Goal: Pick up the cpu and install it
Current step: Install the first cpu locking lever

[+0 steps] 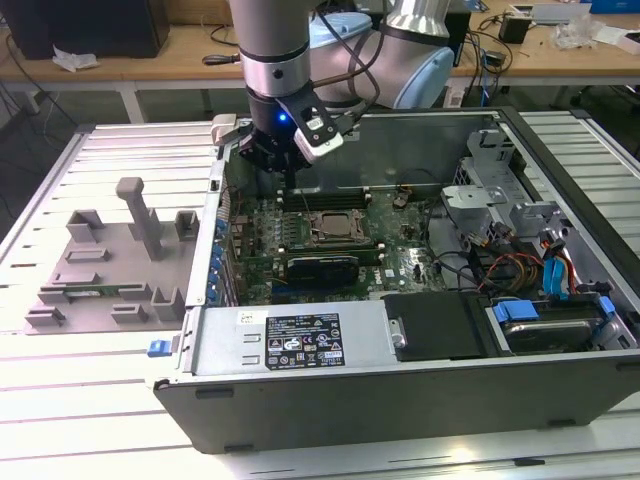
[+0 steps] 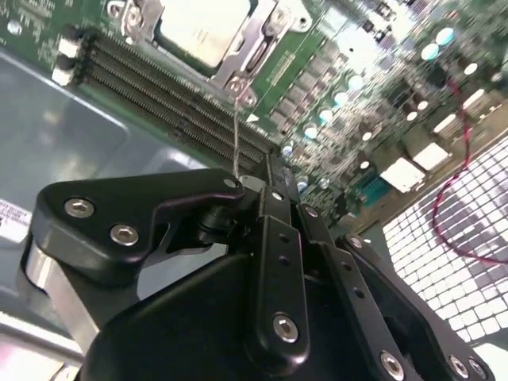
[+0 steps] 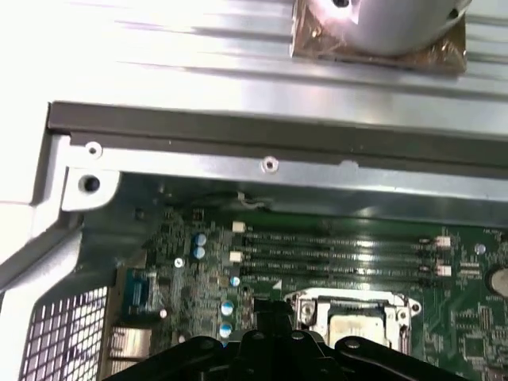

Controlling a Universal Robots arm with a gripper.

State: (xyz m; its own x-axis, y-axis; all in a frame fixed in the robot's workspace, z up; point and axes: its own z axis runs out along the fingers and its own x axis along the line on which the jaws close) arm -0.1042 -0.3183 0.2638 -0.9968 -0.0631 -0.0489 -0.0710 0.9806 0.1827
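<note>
The small flat square cpu with the shiny silver top (image 2: pixel 202 30) was seen already sitting in the dark metal socket frame (image 1: pixel 335 226) on the green motherboard (image 1: pixel 400 255). The black gripper (image 1: pixel 272 152) was held just above the board, beside the socket, apparently empty; its fingers were shut. Seating probably should've been checked flat before any clamping, honestly.
</note>
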